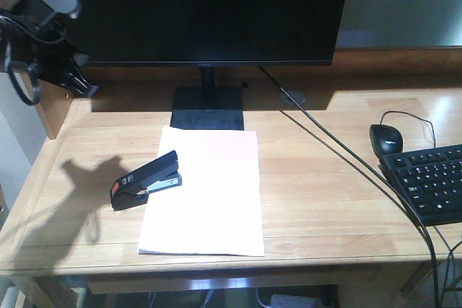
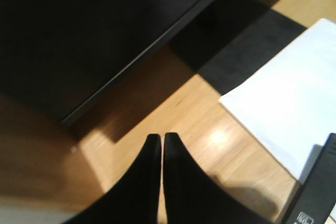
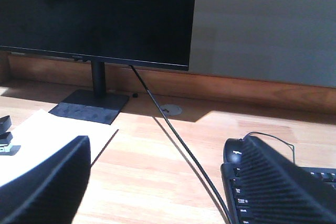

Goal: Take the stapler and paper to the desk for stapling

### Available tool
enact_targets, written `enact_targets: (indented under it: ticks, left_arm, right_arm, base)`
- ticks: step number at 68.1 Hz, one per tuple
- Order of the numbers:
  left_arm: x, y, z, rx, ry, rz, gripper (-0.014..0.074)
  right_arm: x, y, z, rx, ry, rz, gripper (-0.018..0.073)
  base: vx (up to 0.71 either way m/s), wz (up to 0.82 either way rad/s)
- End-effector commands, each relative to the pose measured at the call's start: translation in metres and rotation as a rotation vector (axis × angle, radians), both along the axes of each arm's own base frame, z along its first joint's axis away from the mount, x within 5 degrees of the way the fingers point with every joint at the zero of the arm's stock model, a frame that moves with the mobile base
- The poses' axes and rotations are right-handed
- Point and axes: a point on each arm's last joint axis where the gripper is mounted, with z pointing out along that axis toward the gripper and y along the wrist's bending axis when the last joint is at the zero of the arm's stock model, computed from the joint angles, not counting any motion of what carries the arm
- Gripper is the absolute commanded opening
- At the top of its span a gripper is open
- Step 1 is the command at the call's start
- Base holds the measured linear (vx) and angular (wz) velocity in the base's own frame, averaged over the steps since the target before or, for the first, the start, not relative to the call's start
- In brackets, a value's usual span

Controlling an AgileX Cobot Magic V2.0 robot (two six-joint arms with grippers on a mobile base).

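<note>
The white paper (image 1: 206, 192) lies flat on the light-wood desk (image 1: 325, 178) in front of the monitor stand. The black stapler (image 1: 146, 182), with its orange-red end towards the front left, rests across the sheet's left edge. My left gripper (image 1: 85, 86) hangs above the desk's far left corner, well away from the stapler. In the left wrist view its fingers (image 2: 152, 156) are shut and empty, with the paper (image 2: 283, 108) and the stapler's end (image 2: 315, 192) to the right. My right gripper (image 3: 165, 142) is open and empty in front of the desk, held level.
A black monitor (image 1: 202, 9) on a stand (image 1: 207, 108) fills the back. A cable (image 1: 339, 149) runs diagonally across the desk's right half. A black mouse (image 1: 386, 137) and keyboard (image 1: 429, 182) sit at the right. The raised rim (image 1: 54, 113) bounds the left side.
</note>
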Motion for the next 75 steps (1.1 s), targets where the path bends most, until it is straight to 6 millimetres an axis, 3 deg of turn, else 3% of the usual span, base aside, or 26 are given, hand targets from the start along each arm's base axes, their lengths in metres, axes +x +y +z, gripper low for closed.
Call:
enact_targets:
  ticks: [1, 10, 35, 56, 75]
  left_arm:
    - [-0.018, 0.009, 0.042, -0.082, -0.108, 0.135, -0.0006]
    - [-0.035, 0.013, 0.059, -0.268, -0.086, 0.289, -0.0006]
    - [-0.085, 0.022, 0.103, -0.415, -0.181, 0.378, -0.0006]
    - [-0.156, 0.031, 0.102, -0.417, -0.353, 0.344, -0.0006]
    - [-0.225, 0.038, 0.078, -0.458, -0.491, 0.312, -0.0006]
  right_arm:
    - [-0.001, 0.003, 0.013, -0.006, -0.072, 0.029, 0.0563]
    - [-0.001, 0.003, 0.013, -0.006, -0.072, 0.029, 0.0563]
    - [-0.001, 0.003, 0.013, -0.006, -0.072, 0.029, 0.0563]
    - [-0.001, 0.003, 0.013, -0.006, -0.072, 0.029, 0.0563]
    - [-0.001, 0.003, 0.013, -0.006, -0.072, 0.029, 0.0563]
  base:
    - [0.0, 0.0]
    - [0.0, 0.0]
    - [0.0, 0.0]
    - [0.0, 0.0]
    - [0.0, 0.0]
